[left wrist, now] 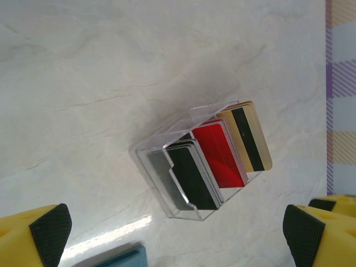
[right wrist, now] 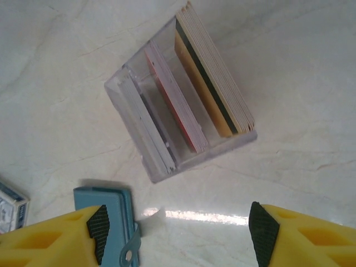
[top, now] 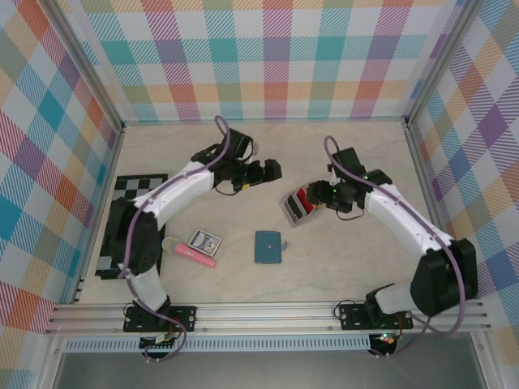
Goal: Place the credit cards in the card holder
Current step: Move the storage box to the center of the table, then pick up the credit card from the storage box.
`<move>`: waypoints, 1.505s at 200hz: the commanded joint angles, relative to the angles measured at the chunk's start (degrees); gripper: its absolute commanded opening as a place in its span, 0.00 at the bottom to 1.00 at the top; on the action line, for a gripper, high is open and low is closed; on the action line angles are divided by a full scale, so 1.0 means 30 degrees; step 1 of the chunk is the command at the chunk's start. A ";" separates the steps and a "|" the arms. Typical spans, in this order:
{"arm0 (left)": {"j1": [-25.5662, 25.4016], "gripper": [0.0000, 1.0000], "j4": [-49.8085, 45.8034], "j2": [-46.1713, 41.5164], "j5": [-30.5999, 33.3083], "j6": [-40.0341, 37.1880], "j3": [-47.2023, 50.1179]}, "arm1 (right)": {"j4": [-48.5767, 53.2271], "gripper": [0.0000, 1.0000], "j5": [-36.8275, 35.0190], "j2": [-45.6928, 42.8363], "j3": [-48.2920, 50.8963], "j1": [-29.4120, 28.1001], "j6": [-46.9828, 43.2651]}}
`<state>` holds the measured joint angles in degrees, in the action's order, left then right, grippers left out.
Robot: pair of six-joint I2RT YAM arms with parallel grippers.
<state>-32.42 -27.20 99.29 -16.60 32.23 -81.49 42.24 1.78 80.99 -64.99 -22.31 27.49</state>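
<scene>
At the far left of the pale marbled table (top: 243, 138) lies a black-and-grey checkered mat (top: 134, 212). Just to its right lie a pink stick (top: 196, 253) and, touching or just beside it, a blue-and-white patterned playing-card box (top: 204, 241).

The left claw (left wrist: 175, 229) is released, its yellow fingers with black pads (left wrist: 50, 229) spread wide with nothing between them. It is aimed across the table at the cards and stands apart from them.

Near the middle of the table, closer to the arm bases, the teal-blue, roughly square card holder (top: 268, 247) lies flat and folded shut.

Right of it and a little farther back, the credit cards (left wrist: 219, 158), thin plastic rectangles in grey, black, red and tan-gold, stand on edge in the slots of a clear plastic rack (right wrist: 133, 125). None is in the holder.

The right claw (right wrist: 179, 225) hangs just beside that rack, its jaws apart and grasping nothing. In the right wrist view one fingertip is over the edge of the card holder.
</scene>
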 commanded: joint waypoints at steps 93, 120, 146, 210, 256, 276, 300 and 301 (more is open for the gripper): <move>-0.0076 1.00 0.6924 -0.4371 0.0716 0.3561 0.8328 | 0.4030 0.57 -0.5272 0.6863 -0.7595 -0.3209 -0.4145; -0.0678 1.00 0.6922 -0.2839 -0.0077 0.3521 0.7219 | 0.3969 0.57 -0.6537 0.6708 -0.7602 -0.2237 -0.3834; -0.1414 0.93 0.5540 -0.0198 -0.0292 0.3641 0.4574 | 0.3711 0.58 -0.5442 0.6567 -0.7233 -0.0732 -0.3941; -0.2848 0.49 0.1313 0.4636 0.0886 0.4525 -0.0813 | 0.2928 0.59 -0.2862 0.6111 -0.5885 0.1393 -0.3683; -0.3215 0.41 0.0929 0.5549 0.1283 0.5225 -0.1251 | 0.2814 0.59 -0.2708 0.5982 -0.5501 0.1601 -0.3771; -0.3224 0.41 0.0918 0.5918 0.1276 0.5312 -0.1295 | 0.2737 0.60 -0.2489 0.6024 -0.5421 0.1609 -0.3862; -0.3223 0.41 0.1745 0.6478 0.0743 0.5507 -0.1491 | 0.2618 0.60 -0.2180 0.6113 -0.5327 0.1605 -0.3888; -0.3224 0.42 0.1773 0.6511 0.0721 0.5512 -0.1490 | 0.2619 0.60 -0.2178 0.6111 -0.5323 0.1605 -0.3888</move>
<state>-41.25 -22.37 116.79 -13.85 47.42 -83.92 50.41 -6.63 100.97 -81.80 -17.91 15.79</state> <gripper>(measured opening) 0.410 0.598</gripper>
